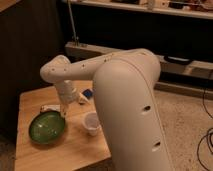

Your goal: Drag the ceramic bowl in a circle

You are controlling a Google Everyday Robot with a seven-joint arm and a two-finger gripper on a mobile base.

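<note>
Wooden surface [30, 150] at lower left. Green bowl [46, 127] sits upright near its left edge, nothing inside. Gripper [61, 109] is just behind the bowl's far right rim, pointing down at the surface. Jaws are spread, nothing pinched; can't tell if they touch the rim. Wrist rises from there to a bent elbow joint [55, 70] above the surface's back edge. Small blue object [88, 93] lies right of the wrist, toward the back. Whitish cup [92, 123] stands right of the bowl, apart from it, near the surface's right edge. Forearm runs from the elbow to the right and up into the thick white arm [127, 100], which fills the foreground and drops down past the cup. Dark cables [205, 140] lie on the floor at far right.
</note>
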